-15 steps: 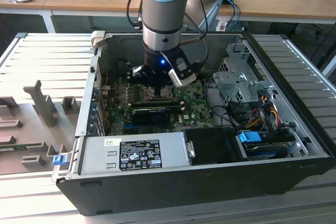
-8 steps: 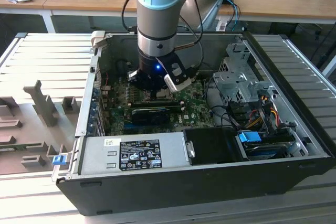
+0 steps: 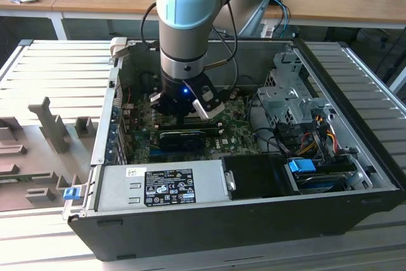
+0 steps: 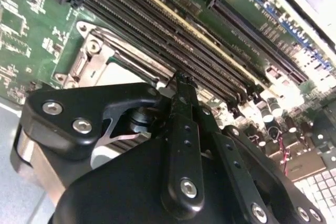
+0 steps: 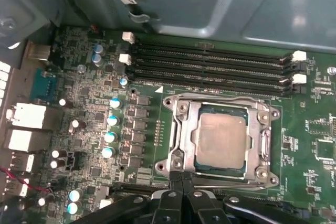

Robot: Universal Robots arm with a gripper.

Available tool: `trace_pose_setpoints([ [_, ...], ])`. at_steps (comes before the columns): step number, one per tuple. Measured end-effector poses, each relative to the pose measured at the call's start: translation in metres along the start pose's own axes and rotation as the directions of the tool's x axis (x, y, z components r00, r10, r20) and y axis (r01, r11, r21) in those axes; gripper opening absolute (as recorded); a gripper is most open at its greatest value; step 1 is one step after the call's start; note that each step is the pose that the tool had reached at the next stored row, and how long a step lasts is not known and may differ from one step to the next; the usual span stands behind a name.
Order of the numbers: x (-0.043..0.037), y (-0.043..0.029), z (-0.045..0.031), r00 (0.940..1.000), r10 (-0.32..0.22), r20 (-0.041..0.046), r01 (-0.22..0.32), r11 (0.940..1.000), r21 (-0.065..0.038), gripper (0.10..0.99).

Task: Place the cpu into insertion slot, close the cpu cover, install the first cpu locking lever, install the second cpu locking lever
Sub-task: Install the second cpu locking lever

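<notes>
One gripper point(image 5: 181, 182), fingers pinched together, nothing held, tips low at edge of insertion slot point(image 5: 220, 140); cpu point(image 5: 220, 139) seated inside, cpu cover point(image 5: 184, 129) down over it; lever step likely in hand, needs tips hooking locking lever

Ext. view: even daylight, sharp enough; computer case point(image 3: 254, 220) interior dimmer, small blue glow under the arm's wrist. Second wrist view: gripper point(image 4: 181, 85) body close-up & soft; white glare blows out one corner of the green circuit board point(image 4: 31, 30). First wrist view: evenly lit, cpu point(image 5: 220, 139) face matte, mild shadow near fingers.
</notes>
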State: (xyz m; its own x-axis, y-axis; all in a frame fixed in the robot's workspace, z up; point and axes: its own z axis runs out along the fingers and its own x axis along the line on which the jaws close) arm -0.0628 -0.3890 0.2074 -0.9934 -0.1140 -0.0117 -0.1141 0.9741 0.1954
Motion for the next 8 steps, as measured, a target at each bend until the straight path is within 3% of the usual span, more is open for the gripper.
trace_pose_setpoints([
  [3,0.0014,-0.0047,0.0001,1.0000,0.000,0.0019,0.000,0.9999,-0.015,0.106],
  [6,0.0033,-0.0099,-0.0003,1.0000,0.000,0.0053,0.000,0.9990,-0.045,0.106],
  [8,0.0064,-0.0113,-0.0005,1.0000,0.000,0.0057,0.000,0.9988,-0.049,0.106],
])
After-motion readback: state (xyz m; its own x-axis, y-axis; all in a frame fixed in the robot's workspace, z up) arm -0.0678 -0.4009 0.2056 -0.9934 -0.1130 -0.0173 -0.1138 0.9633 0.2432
